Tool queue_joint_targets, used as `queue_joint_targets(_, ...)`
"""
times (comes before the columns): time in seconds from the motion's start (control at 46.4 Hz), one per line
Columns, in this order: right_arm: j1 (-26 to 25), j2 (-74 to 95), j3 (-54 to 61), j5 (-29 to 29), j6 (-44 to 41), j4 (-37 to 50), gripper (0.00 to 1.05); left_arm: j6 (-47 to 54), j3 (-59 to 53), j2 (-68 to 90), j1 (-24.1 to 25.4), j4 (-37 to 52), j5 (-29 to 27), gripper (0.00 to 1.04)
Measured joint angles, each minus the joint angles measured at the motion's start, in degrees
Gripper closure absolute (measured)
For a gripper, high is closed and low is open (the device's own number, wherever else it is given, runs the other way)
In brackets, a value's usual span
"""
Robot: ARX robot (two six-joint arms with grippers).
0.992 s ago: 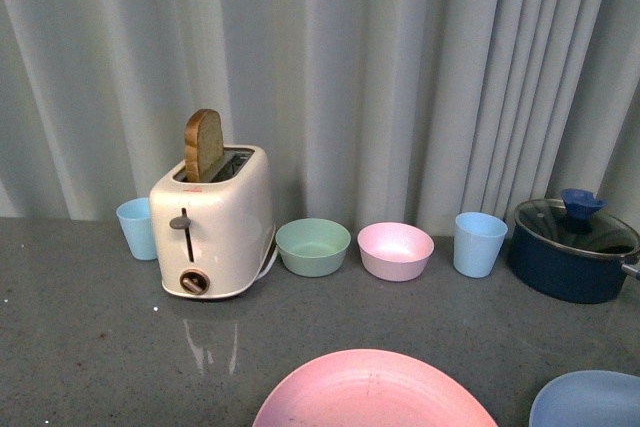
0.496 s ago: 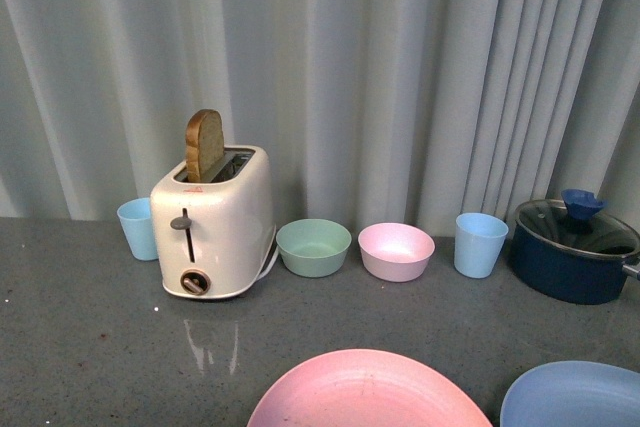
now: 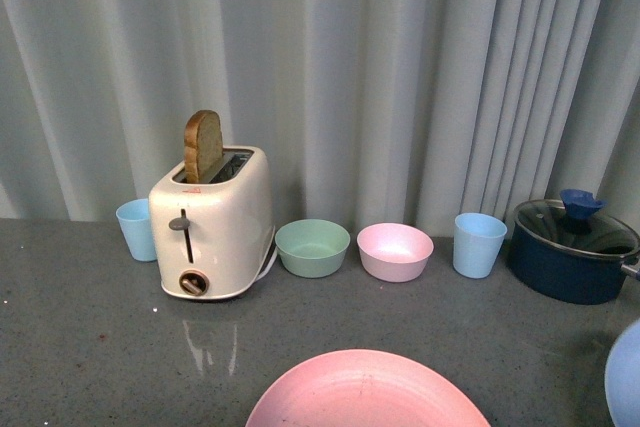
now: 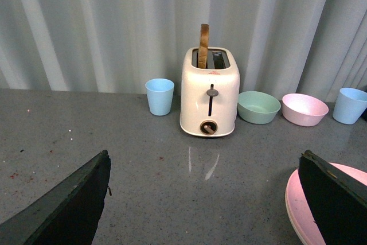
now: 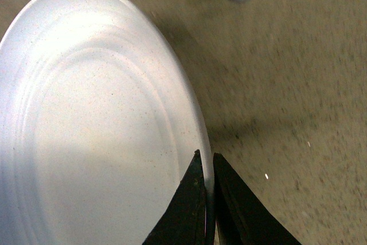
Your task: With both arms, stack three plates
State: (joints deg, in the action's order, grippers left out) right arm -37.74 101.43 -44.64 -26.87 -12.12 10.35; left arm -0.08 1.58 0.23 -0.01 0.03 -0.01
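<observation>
My right pincer point(image 5: 206, 159) is pinched shut on the rim of the blue plate point(image 5: 97, 119). In the front view that plate point(image 3: 625, 382) shows only as a sliver at the right edge of the counter point(image 3: 80, 347), and I judge it to be lifted and tilted rather than lying flat. The pink plate point(image 3: 368, 392) lies on the counter just in front of me, near the middle. My left pincer point(image 4: 203, 159) is spread wide and holds nothing, with the pink plate just beside its inner finger.

To do this step well, I'd hold the rim grip firm and level the blue plate before I move it sideways. It should pass above the pink rim rather than scrape it, be centred over the pink one, come down gently, and only then be let go. The free left pincer could steady the pink plate.

By my count there are two plates in view, one pink and one blue; a third doesn't show. There are two bowls, a green bowl point(image 3: 312, 246) and a pink bowl point(image 3: 395, 250). There are two pale blue cups, one cup point(image 3: 136, 228) left of the toaster point(image 3: 212, 222) and the other cup point(image 3: 478, 243) beside the pot point(image 3: 573, 250). The one toaster holds one slice of bread point(image 3: 203, 145), and the one pot has its lid on.
</observation>
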Motion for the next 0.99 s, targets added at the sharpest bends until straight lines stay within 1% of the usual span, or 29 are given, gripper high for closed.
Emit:
queue_joint_targets(0.108, 4.9, -5.2, 0.0, -2.0, 5.6, 3.6, 1.01, 0.0, 0.0, 0.0, 0.0, 0.0, 0.0, 0.07)
queue_joint_targets(0.172, 9.1, -6.3, 0.0, -2.7, 9.6, 5.4, 1.01, 0.0, 0.0, 0.0, 0.0, 0.0, 0.0, 0.07)
queue_joint_targets(0.259, 15.4, -5.6, 0.1, -1.4, 14.2, 7.3, 1.01, 0.0, 0.0, 0.0, 0.0, 0.0, 0.0, 0.07)
queue_joint_targets(0.345, 21.5, -3.6, 0.5, -0.4, 19.2, 11.2, 1.01, 0.0, 0.0, 0.0, 0.0, 0.0, 0.0, 0.07)
queue_joint_targets(0.474, 30.4, -0.8, 1.5, -0.1, 25.7, 14.9, 1.01, 0.0, 0.0, 0.0, 0.0, 0.0, 0.0, 0.07)
queue_joint_targets(0.582, 35.9, 1.3, 1.8, 0.0, 28.6, 15.7, 1.01, 0.0, 0.0, 0.0, 0.0, 0.0, 0.0, 0.07)
queue_joint_targets(0.733, 40.2, 3.1, 2.4, -0.4, 30.5, 16.0, 1.01, 0.0, 0.0, 0.0, 0.0, 0.0, 0.0, 0.07)
queue_joint_targets(0.841, 41.1, 3.9, 2.8, -0.4, 30.8, 15.9, 1.01, 0.0, 0.0, 0.0, 0.0, 0.0, 0.0, 0.07)
queue_joint_targets(0.992, 40.9, 5.2, 2.8, -0.2, 31.2, 15.6, 1.01, 0.0, 0.0, 0.0, 0.0, 0.0, 0.0, 0.07)
